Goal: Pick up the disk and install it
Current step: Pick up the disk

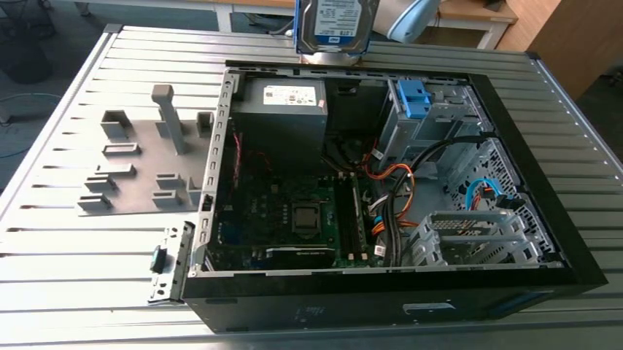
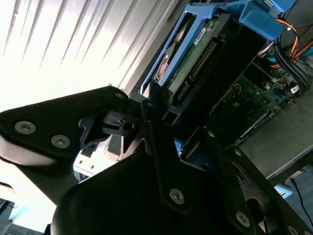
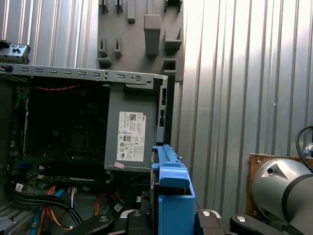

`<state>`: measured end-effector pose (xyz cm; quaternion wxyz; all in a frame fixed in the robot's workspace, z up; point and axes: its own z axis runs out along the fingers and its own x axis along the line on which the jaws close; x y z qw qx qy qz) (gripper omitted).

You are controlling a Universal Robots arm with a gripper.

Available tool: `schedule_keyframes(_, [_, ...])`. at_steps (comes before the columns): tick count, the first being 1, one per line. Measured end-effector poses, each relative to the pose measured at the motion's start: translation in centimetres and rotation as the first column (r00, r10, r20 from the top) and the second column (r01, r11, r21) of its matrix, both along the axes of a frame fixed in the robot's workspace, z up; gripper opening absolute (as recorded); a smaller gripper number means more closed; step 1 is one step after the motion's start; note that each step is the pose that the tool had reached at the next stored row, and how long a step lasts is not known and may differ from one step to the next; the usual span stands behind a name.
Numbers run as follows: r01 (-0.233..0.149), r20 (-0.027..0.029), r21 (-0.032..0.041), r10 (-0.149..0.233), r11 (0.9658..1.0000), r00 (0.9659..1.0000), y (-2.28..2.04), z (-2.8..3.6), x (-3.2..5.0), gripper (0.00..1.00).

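Disk (image 1: 332,25) is up in the air, not lying on the table (image 1: 68,248). In the exterior view it hangs high up, roughly above the far wall of the open computer case (image 1: 389,299).

The jaws are clamped on it. In the second wrist view the black jaws close around one end of the disk (image 2: 193,58). That spot is dark, so I think they squeeze the blue frame (image 2: 254,22), but I am not sure.

The disk stands tall in the exterior view. Its long side runs up and down, and its blue-and-white sticker faces the camera. It sticks out past the jaws, and its free end points down toward the case.

The case lies on its side with the open part facing up. A grey box with a white sticker (image 1: 282,109) sits inside, almost right under the disk. Beside that box, toward the exterior view's right, is a metal cage (image 1: 438,127) with a small blue latch (image 1: 413,96). So the cage is lower than the disk and a little toward the exterior view's right of it.

A green board (image 1: 292,211) and orange wires (image 1: 395,175) fill the middle of the case. A grey plastic holder (image 1: 136,168) lies on the table beside the case, on the exterior view's left.
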<state>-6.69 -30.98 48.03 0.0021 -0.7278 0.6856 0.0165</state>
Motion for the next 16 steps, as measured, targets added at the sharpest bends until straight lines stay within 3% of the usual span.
schedule_keyframes(16, [0.0, 0.0001, 0.0, 0.0, 1.0, 1.0, -0.79, -0.01, 0.06, 0.37])
